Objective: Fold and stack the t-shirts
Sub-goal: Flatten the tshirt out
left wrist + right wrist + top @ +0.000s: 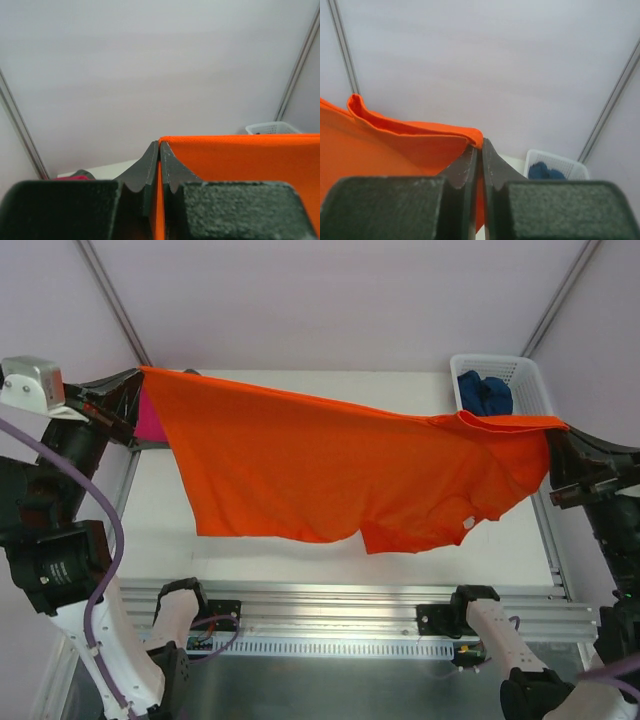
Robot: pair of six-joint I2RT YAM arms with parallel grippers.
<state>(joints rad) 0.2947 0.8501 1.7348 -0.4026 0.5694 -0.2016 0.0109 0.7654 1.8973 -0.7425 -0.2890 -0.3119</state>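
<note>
From above, the orange t-shirt [330, 475] hangs stretched over the worktop [165, 510], with the left hand [138, 380] and right hand [552, 435] each at an upper corner. The wrist views show each hand's fingers clamped on the cloth edge. The pink t-shirt [150, 420] lies behind the left corner. The dark blue t-shirt [485, 392] sits in the basket [530, 375].

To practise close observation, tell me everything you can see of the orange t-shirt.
The orange t-shirt is plain, soft bright cloth, spread in the air over the table. The left gripper pinches one upper end, the right gripper the other, so its top edge runs taut between them. The rest hangs loose, slightly wrinkled.
</note>
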